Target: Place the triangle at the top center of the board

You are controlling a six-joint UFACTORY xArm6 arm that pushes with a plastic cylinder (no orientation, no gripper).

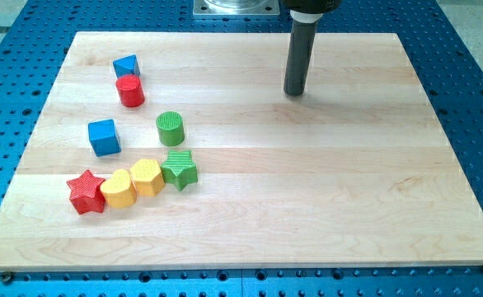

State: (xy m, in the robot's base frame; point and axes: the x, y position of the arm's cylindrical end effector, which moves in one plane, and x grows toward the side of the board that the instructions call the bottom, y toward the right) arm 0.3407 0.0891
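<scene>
The blue triangle [126,65] lies near the view's top left of the wooden board [307,190], touching the red cylinder [130,91] just below it. My tip [295,92] rests on the board in the upper middle-right, far to the right of the triangle and apart from every block.
A blue cube [104,137] and a green cylinder [170,129] sit at the left middle. Below them a row runs from a red star [86,191] through a yellow heart [118,189] and a yellow hexagon [147,176] to a green star [180,169].
</scene>
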